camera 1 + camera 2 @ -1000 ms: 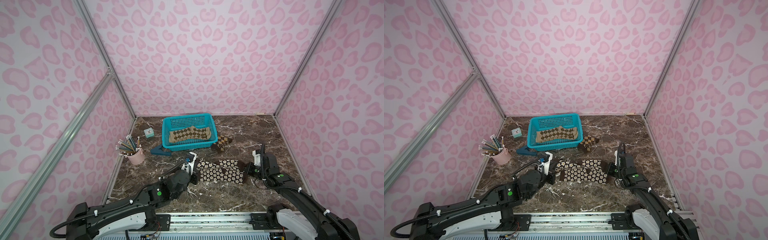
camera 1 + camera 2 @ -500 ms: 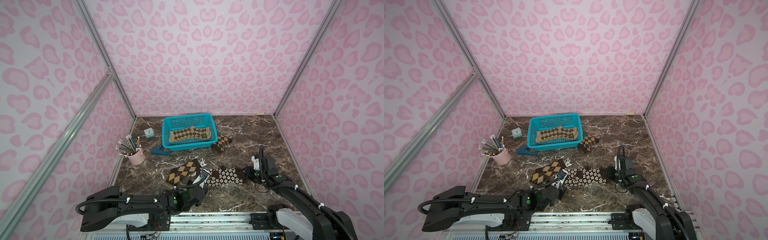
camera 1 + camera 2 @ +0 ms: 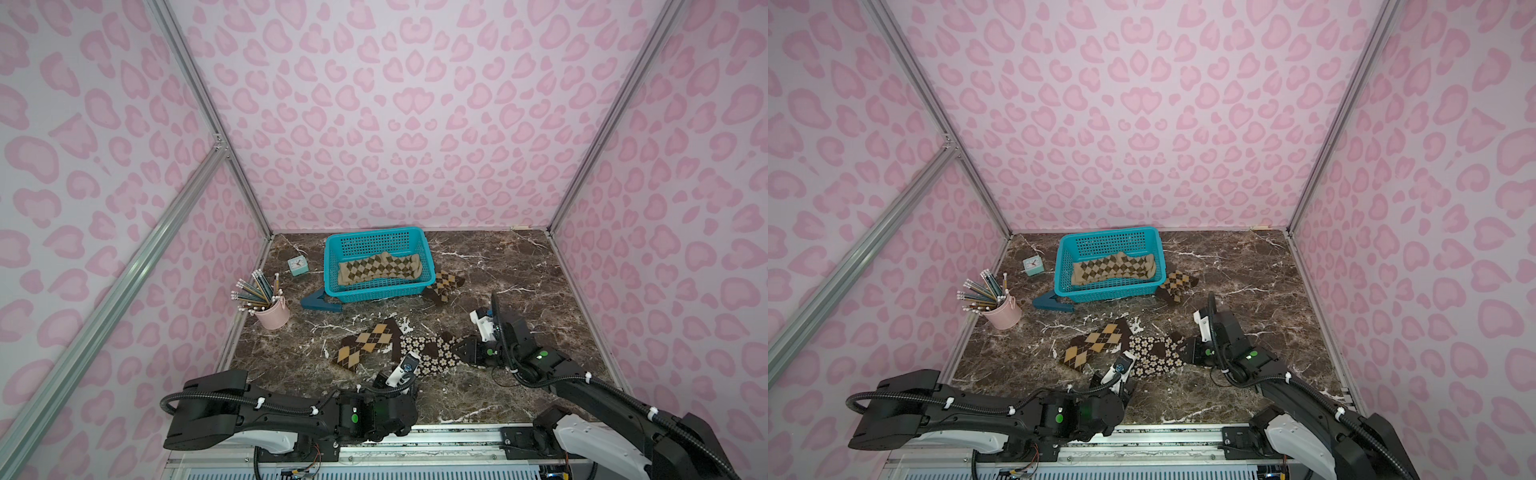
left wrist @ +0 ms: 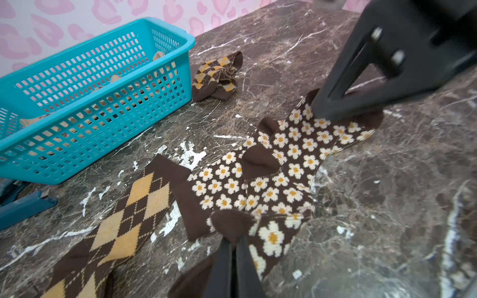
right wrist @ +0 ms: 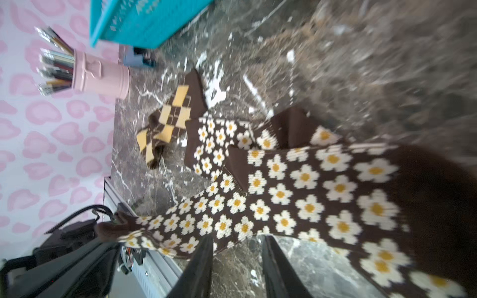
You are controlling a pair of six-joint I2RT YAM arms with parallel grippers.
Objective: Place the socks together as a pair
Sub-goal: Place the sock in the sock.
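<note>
A: Why's the left gripper (image 4: 232, 249) clamped on the toe of a dark brown knit sock with cream flowers (image 4: 273, 234)?
B: Probably squaring it onto its twin (image 4: 222, 180). Both overlap in front of the teal plastic mesh basket (image 4: 103, 121). The right gripper (image 5: 237, 241) sits at their far end, jaws parted, empty.
A: Counts?
B: Two floral. Two brown-orange argyle socks (image 4: 139, 206), one flat beside them, one bunched at the basket's corner. One tan-olive argyle sock (image 3: 380, 268) inside it.

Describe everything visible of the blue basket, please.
The basket is a teal rectangular tub, seemingly hard plastic, with walls pierced by a grid of small holes under a solid rim. It stands upright at the back of the table. A tan argyle sock lies inside. A dark blue tool lies at its front left corner and a crumpled brown sock by its right side; contact is unclear.
</note>
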